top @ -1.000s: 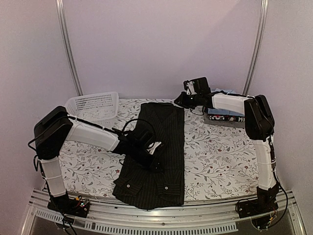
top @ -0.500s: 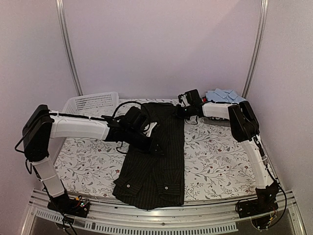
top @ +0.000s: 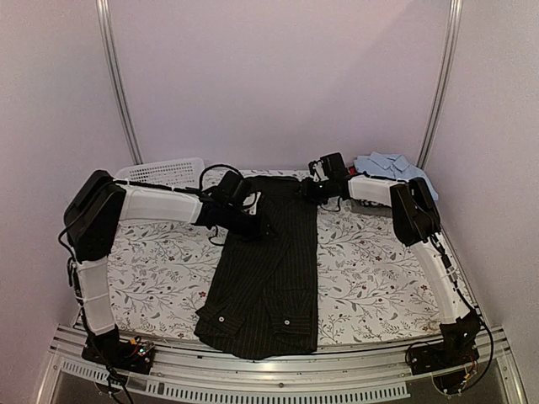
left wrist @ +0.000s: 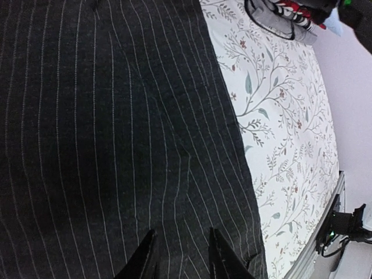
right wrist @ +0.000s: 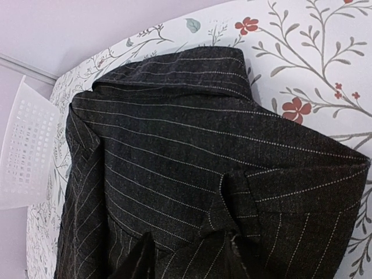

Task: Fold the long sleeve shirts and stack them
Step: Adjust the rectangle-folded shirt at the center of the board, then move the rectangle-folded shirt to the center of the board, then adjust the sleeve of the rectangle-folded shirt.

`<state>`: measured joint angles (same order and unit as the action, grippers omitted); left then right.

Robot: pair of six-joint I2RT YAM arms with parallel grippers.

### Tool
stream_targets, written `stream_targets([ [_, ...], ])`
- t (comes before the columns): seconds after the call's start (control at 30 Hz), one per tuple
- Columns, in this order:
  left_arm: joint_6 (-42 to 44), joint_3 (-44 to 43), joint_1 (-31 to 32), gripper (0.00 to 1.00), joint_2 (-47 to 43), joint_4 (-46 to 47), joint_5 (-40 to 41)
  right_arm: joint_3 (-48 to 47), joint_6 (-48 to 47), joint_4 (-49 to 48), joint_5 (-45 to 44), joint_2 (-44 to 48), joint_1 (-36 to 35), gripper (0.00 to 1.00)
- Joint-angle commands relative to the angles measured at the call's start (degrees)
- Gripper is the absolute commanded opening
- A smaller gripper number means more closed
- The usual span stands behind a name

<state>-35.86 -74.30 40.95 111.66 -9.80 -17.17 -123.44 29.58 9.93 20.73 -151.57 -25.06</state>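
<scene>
From above, the black shirt [top: 269, 269] lies mid-desk, its long axis running from the far edge to the near edge. The left gripper [top: 259, 227] is at its left side and the right gripper [top: 308, 188] at its far right shoulder. The light blue shirt [top: 386, 164] is at the far right corner. The left wrist view shows its fingers [left wrist: 145, 258] apart over flat cloth. Only the right wrist view shows the collar [right wrist: 174, 72] and a fold between the fingers; whether it is clamped, I cannot tell.

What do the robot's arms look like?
The left arm and right arm have smooth white shells with chunky black joints. Black cables loop along them. The left gripper and right gripper each have two dark, pointed fingers.
</scene>
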Motion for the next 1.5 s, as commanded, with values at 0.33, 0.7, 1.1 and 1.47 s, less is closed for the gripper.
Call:
stream_targets([
  [0.33,-4.14,-14.04,-2.78,0.28,20.7,4.92,0.53,29.37,-6.18,4.07,-9.01,34.86,-4.76,0.81],
  [0.7,-4.65,-37.63,-7.21,0.29,36.4,-1.49,-3.65,58.71,-1.94,1.97,-13.04,62.23,-9.36,0.99],
  [1.1,2.13,-41.16,-6.82,0.38,24.6,-6.59,-10.01,74.26,5.72,4.04,-14.14,72.7,-15.73,0.99],
  [1.47,-0.57,9.61,-2.03,0.38,-12.87,-2.38,1.71,82.85,17.63,3.95,-19.69,78.21,-26.13,0.99],
])
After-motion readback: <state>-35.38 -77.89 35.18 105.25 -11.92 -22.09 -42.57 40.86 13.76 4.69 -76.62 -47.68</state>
